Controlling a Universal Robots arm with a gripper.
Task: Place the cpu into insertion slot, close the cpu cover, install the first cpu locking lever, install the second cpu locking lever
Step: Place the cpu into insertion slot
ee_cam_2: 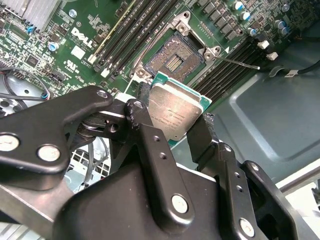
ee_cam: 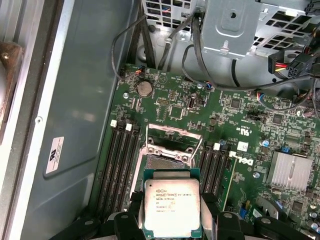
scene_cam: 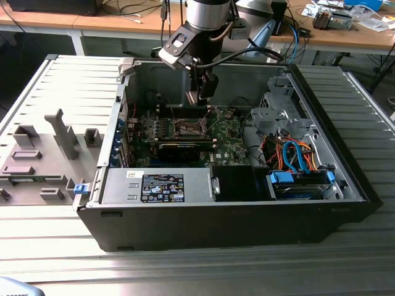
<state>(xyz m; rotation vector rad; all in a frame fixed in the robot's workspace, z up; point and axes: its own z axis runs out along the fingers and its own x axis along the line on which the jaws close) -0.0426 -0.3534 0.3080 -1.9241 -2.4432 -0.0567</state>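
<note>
The black two-fingered gripper (ee_cam_2: 172,122) pinches the small flat square silver-grey cpu (ee_cam: 172,207) by its edges, above the green circuit board (ee_cam: 225,115). Just beyond, the square metal-rimmed insertion slot (ee_cam: 167,159) lies uncovered. The arm (scene_cam: 207,13) reaches straight down into the open black computer case (scene_cam: 247,222).

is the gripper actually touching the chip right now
Touching. In the second wrist view the gripper clamps the chip, its fingers pressed against two opposite edges with no gap.
</note>
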